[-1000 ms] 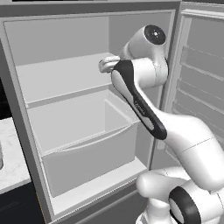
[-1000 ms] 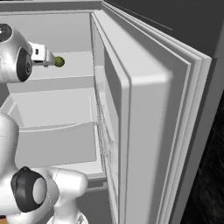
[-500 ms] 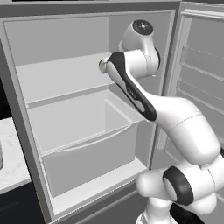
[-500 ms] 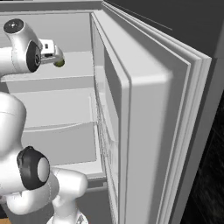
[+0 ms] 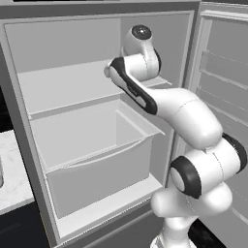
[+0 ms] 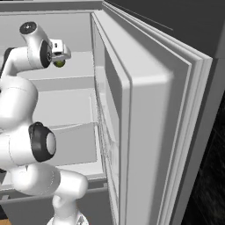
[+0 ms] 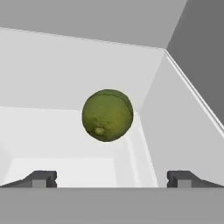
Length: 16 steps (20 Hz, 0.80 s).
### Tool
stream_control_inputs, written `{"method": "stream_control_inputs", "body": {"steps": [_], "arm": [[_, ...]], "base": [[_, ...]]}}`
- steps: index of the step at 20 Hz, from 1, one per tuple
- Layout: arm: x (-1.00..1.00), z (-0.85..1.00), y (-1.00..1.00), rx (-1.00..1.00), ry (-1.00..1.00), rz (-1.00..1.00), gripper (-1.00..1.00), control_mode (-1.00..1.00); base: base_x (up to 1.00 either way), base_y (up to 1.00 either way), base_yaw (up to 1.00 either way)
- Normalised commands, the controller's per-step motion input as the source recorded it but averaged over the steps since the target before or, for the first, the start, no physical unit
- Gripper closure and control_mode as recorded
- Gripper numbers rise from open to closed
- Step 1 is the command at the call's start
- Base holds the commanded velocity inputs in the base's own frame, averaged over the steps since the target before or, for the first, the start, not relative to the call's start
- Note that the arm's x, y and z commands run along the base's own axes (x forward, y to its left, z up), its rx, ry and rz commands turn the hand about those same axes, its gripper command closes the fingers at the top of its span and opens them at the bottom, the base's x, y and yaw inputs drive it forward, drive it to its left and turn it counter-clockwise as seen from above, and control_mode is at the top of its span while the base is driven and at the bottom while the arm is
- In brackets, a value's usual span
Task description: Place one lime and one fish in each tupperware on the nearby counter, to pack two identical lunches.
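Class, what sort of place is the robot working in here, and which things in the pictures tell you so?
Most likely a kitchen: an open fridge with grey shelves and a drawer, a lime in front of the open gripper, and a marbled counter beside it.

No legible text, label, brand, number or sign on anything here.

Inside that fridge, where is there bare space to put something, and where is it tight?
The upper shelf is bare left of the arm, out to the fridge's left wall. The drawer below looks bare too. It is tight at the shelf's right end, where the gripper faces the lime near the right wall.
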Motion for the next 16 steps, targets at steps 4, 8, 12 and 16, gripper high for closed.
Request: {"method": "stream_control_inputs", "body": {"steps": [4, 8, 12, 16], "arm": [[0.48, -0.22, 0.45, 0.00, 0.00, -0.05, -1.00, -1.00], [0.62, -0.19, 0.12, 0.00, 0.00, -0.02, -1.00, -1.00], [0.22, -0.03, 0.00, 0.00, 0.01, 0.00, -1.00, -1.00], [0.30, -0.11, 0.00, -0.01, 0.00, 0.00, -1.00, -1.00]], "base": [[0.00, 0.00, 0.00], [0.00, 0.00, 0.00], [0.00, 0.00, 0.00], [0.00, 0.00, 0.00]]}}
